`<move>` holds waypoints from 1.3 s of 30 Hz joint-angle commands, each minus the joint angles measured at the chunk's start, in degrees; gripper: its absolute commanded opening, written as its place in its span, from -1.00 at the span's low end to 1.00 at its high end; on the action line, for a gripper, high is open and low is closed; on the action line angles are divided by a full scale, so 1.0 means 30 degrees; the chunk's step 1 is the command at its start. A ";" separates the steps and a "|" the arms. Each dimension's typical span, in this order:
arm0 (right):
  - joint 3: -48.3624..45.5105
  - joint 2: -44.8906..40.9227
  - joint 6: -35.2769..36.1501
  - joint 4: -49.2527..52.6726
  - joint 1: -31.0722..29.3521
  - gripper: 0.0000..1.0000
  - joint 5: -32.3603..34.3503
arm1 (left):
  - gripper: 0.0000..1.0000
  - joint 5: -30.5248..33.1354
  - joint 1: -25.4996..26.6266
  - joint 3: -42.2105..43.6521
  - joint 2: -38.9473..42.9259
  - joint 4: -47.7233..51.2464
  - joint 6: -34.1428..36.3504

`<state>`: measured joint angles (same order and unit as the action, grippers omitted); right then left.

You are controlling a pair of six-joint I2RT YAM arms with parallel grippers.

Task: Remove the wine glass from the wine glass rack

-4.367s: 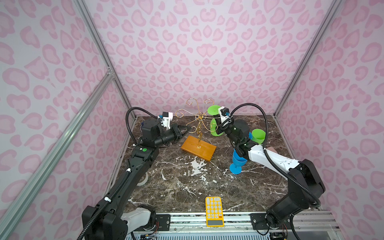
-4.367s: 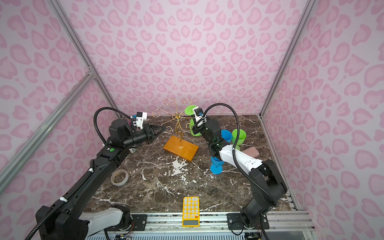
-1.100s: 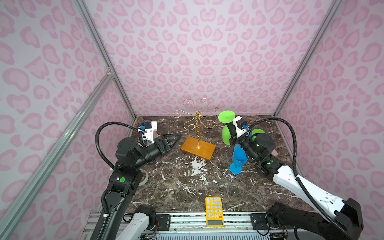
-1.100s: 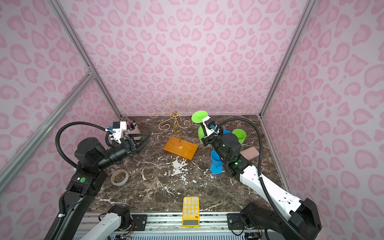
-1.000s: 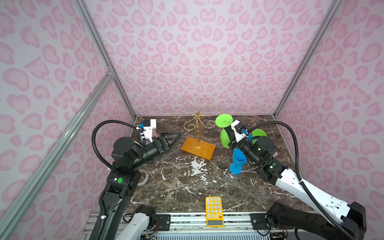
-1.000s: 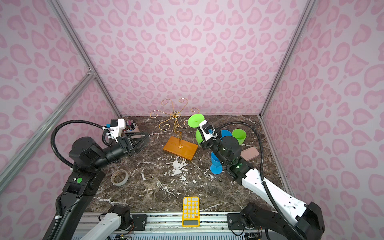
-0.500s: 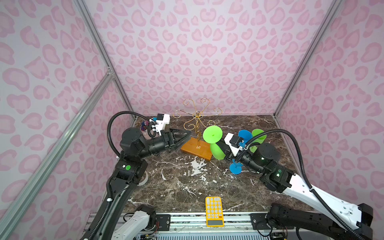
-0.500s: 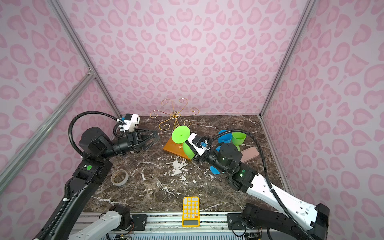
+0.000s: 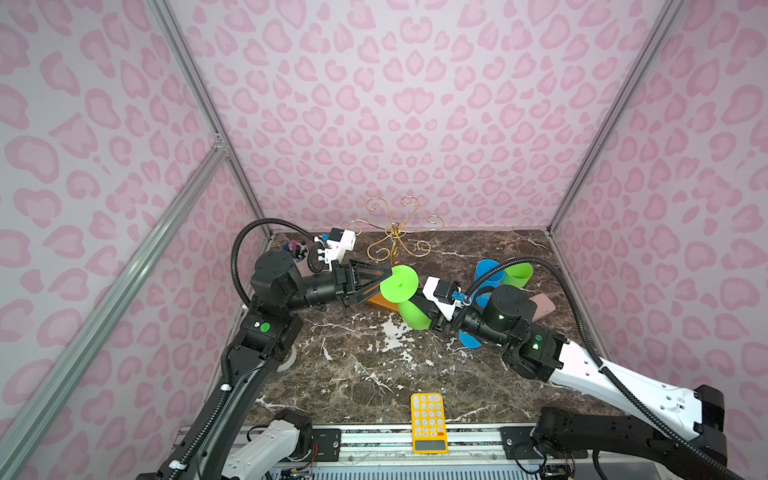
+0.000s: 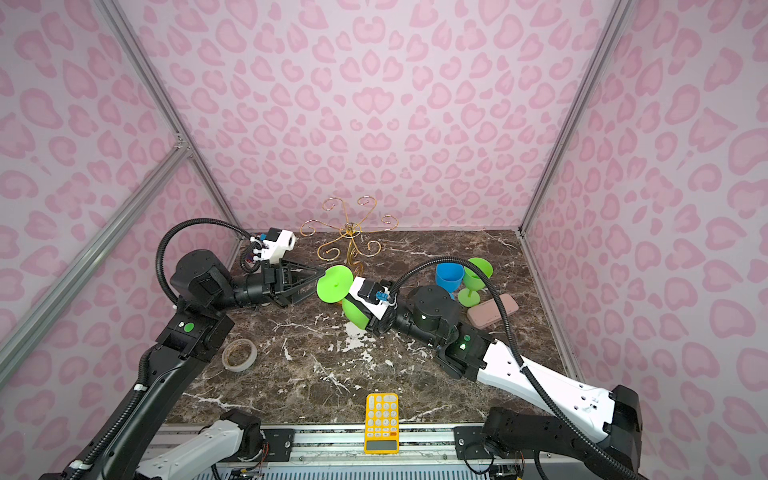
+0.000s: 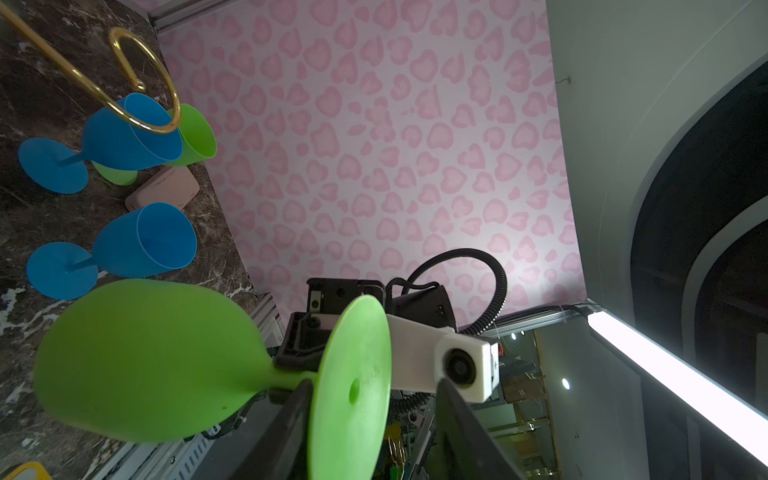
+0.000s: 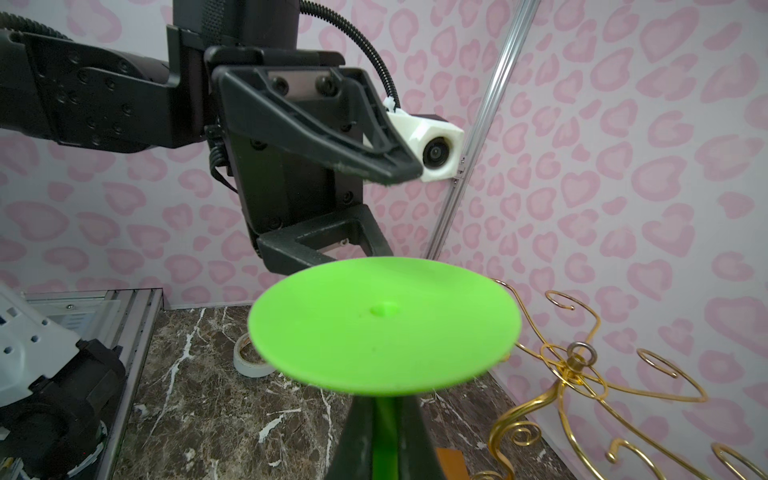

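The green wine glass (image 9: pixel 400 284) (image 10: pixel 334 285) hangs tilted above the table, off the gold wire wine glass rack (image 9: pixel 394 232) (image 10: pixel 350 232). My right gripper (image 12: pixel 384 405) is shut on its stem just under the round foot (image 12: pixel 382 324); in both top views the glass and wrist camera mostly hide it. My left gripper (image 9: pixel 380 282) (image 10: pixel 316 282) (image 11: pixel 374 384) stands open with the foot's rim between its fingers. One finger (image 11: pixel 286 428) lies against the foot's back and the other (image 11: pixel 461 432) stands apart. The bowl (image 11: pixel 145 357) points down towards the table.
At the back right stand a blue glass (image 10: pixel 449 276), another green glass (image 10: pixel 478 274) and a pink case (image 10: pixel 492 311). A second blue glass (image 11: pixel 141 241) shows in the left wrist view. A tape roll (image 10: pixel 239 353) lies front left, a yellow calculator (image 10: pixel 381 419) at the front edge.
My right arm has carried the green glass left and up from beside the rack, tipping it over. My left gripper has moved up to the glass's foot, its jaws narrowing.
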<state>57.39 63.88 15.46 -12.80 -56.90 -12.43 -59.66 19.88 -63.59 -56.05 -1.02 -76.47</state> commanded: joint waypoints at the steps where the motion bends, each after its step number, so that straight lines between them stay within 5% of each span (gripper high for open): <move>1: 0.0162 0.0319 0.0006 -0.0783 -0.0002 -1.00 -0.0129 | -0.07 -0.0591 0.0070 0.0049 -0.0066 -0.0884 -0.0028; 24: 0.0456 0.2013 0.0043 -0.2353 0.0481 -1.00 -0.0077 | -0.92 -0.1880 0.0207 -0.0716 -0.0345 -0.0853 -0.0308; 32: -0.0751 -0.0232 -0.1638 -0.2575 0.0728 -0.38 -0.1281 | -0.93 -0.3545 -0.0353 -0.3339 -0.0709 -0.1741 -0.1072; 35: -0.1705 -0.1846 -0.3217 -0.3262 0.1382 0.15 -0.1883 | -0.92 -0.3758 -0.0580 -0.3943 -0.0880 -0.2257 -0.1308; 39: -0.2937 -0.3672 -0.6734 -0.5063 0.3385 0.11 -0.3154 | -0.93 -0.3724 -0.0738 -0.5038 -0.1315 -0.3733 -0.1870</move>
<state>50.19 54.85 4.84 -23.14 -49.52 -18.48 -69.67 17.82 -76.38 -59.40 -5.80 -81.03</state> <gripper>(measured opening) 0.551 0.065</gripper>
